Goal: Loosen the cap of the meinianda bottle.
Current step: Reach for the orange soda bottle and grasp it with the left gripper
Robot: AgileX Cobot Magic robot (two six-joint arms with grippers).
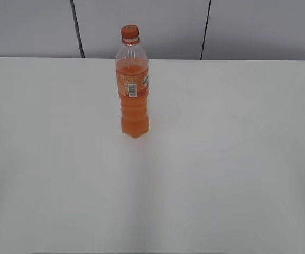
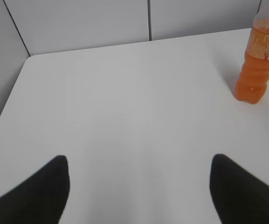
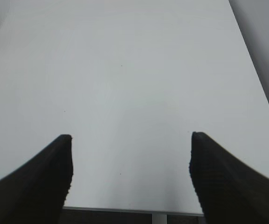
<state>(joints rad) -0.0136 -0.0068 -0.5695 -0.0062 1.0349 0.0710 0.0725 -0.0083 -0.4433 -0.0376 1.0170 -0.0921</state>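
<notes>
Bottle [image 1: 133, 84] upright on white table [image 1: 221, 159]

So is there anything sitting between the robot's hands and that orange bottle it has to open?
Nothing visible. The meinianda bottle stands upright and alone on the white table, its cap on. The left hand is open over bare tabletop, with the bottle off to its right. The right hand is open too, and its view shows only table.

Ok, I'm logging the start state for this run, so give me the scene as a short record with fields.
bottle: meinianda bottle, upright on the white table, orange liquid inside
cap: orange cap, on the bottle neck
left gripper: open, empty, apart from the bottle
right gripper: open, empty, over bare table
contact: neither gripper touches the bottle
</notes>
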